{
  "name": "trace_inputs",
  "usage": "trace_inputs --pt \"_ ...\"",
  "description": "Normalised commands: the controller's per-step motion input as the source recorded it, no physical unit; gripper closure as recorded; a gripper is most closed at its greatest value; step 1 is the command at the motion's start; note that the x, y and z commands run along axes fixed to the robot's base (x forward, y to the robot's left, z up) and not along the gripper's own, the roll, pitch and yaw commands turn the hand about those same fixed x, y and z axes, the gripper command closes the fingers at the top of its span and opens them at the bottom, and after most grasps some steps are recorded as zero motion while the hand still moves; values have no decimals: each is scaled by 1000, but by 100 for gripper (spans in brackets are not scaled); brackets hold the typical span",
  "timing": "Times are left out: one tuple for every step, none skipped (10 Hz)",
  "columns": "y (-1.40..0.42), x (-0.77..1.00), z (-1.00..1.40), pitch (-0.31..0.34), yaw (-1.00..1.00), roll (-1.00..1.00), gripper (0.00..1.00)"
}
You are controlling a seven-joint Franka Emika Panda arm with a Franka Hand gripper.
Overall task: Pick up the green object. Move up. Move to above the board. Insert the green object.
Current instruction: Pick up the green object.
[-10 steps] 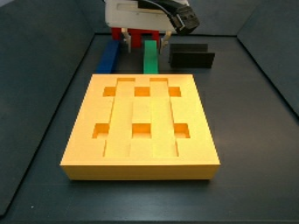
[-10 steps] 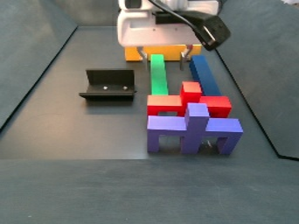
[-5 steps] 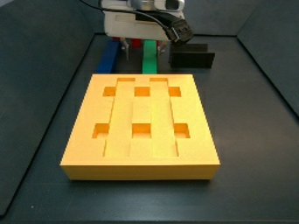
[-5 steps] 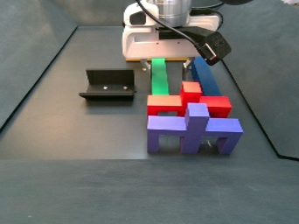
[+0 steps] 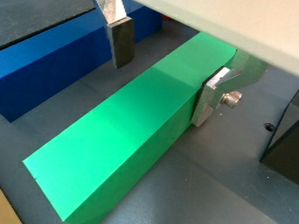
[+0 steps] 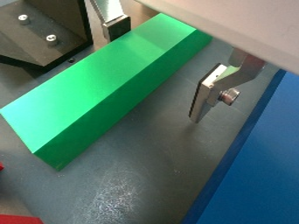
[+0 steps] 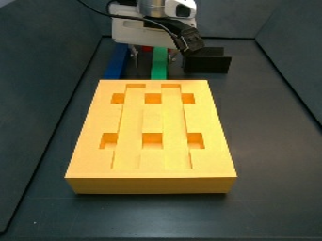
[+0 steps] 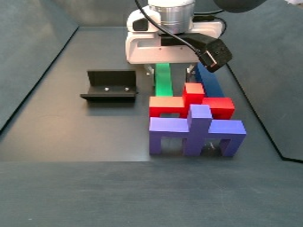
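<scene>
Green object point(image 5: 122, 136) lies flat on my desk point(image 6: 128, 188) beside the blue bar point(image 5: 47, 66); my pincer point(image 5: 167, 72) straddles it, fingers point(image 6: 214, 90) spread wide, not gripping, behind the board point(image 7: 151, 132).

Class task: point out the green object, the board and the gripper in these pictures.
green object point(image 5: 117, 144): a wrist view, middle of its top face.
board point(image 7: 151, 125): a side view, centre rib of its top.
gripper point(image 6: 163, 54): a wrist view, midway between the fingertips, jaws open astride the bar.
</scene>
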Motion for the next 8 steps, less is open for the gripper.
trace_inputs --pt "0 0 0 0 0 0 100" --pt "0 0 0 0 0 0 100" --pt "0 0 0 0 0 0 100" --pt "0 0 0 0 0 0 100" --pt "0 0 0 0 0 0 100" --pt "0 0 0 0 0 0 100" --pt "0 0 0 0 0 0 100" --pt "0 0 0 0 0 0 100"
